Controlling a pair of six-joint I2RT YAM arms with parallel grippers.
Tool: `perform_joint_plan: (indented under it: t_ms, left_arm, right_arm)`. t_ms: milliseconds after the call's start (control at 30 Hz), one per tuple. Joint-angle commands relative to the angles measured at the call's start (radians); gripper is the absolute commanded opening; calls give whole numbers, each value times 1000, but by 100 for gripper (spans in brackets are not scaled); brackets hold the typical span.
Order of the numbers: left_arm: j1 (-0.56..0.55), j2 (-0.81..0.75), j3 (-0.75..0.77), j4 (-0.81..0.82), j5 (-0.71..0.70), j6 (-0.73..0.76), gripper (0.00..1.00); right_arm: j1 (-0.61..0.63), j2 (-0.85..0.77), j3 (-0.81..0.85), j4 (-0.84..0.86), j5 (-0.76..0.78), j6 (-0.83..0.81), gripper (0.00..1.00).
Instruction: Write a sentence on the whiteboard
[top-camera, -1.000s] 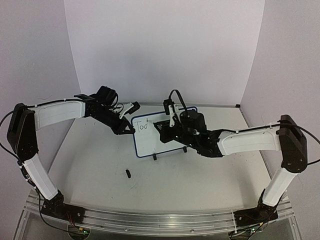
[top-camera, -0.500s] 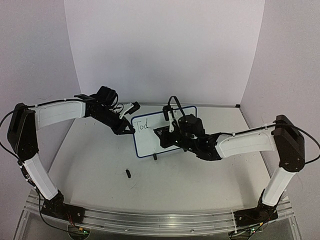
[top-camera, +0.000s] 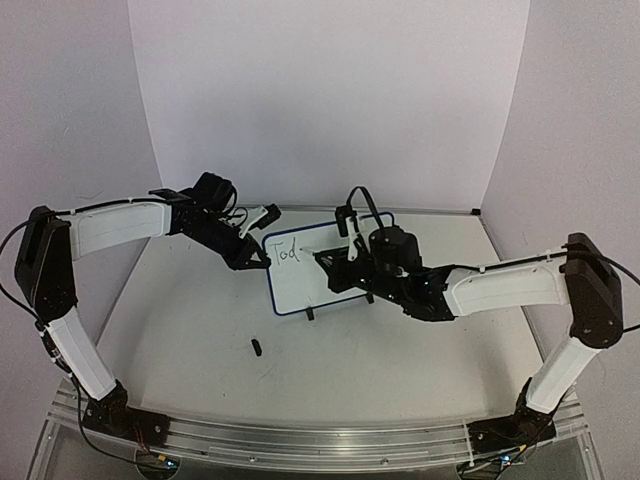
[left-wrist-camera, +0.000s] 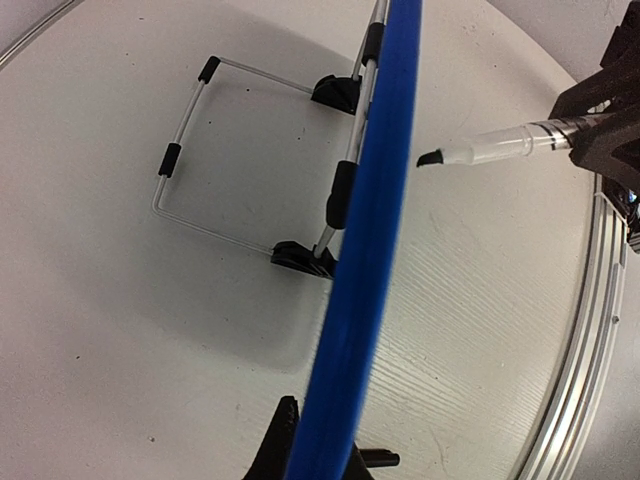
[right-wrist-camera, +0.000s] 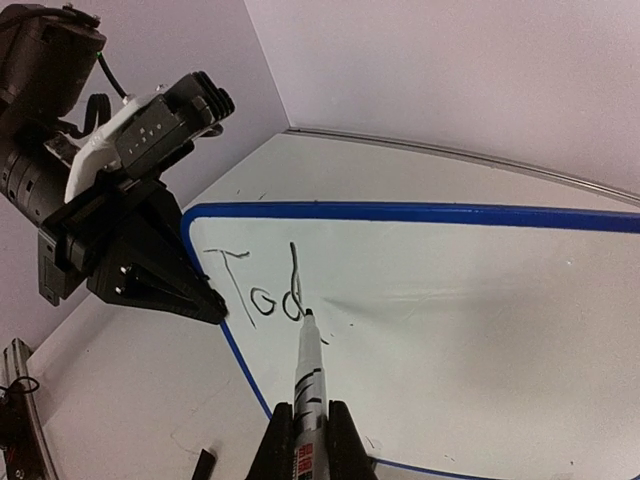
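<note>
The whiteboard (top-camera: 300, 285), white with a blue rim (right-wrist-camera: 400, 213), stands on its wire stand (left-wrist-camera: 190, 150) mid-table. My left gripper (top-camera: 262, 258) is shut on the board's left edge; in its wrist view the fingers (left-wrist-camera: 278, 445) straddle the blue rim (left-wrist-camera: 375, 230). My right gripper (right-wrist-camera: 305, 440) is shut on a black-tipped marker (right-wrist-camera: 308, 380). The marker's tip is just clear of the board, right of the written "Tod" (right-wrist-camera: 255, 290). That writing is the start of the sentence and also shows in the top view (top-camera: 286, 251). The marker (left-wrist-camera: 490, 148) shows in the left wrist view.
A small black marker cap (top-camera: 256, 347) lies on the table in front of the board, also in the right wrist view (right-wrist-camera: 203, 463). The board's black clip feet (left-wrist-camera: 300, 258) rest on the white table. A metal rail (top-camera: 300, 440) runs along the near edge.
The writing still reads "Tod". My right gripper and marker have shifted slightly right along the board. The left arm has held still.
</note>
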Motion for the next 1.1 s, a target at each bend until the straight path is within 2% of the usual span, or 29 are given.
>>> perform_joint_plan:
  t_ms: [0, 667, 1067]
  left_arm:
    - [-5, 25, 13, -24, -48, 21, 0]
    - [-7, 25, 13, -26, -54, 22, 0]
    - [-9, 27, 13, -26, -56, 23, 0]
  right_arm:
    - [-13, -4, 26, 29, -6, -4, 0]
    - [-30, 49, 78, 29, -36, -19, 0]
    - [-29, 57, 20, 0, -23, 11, 0]
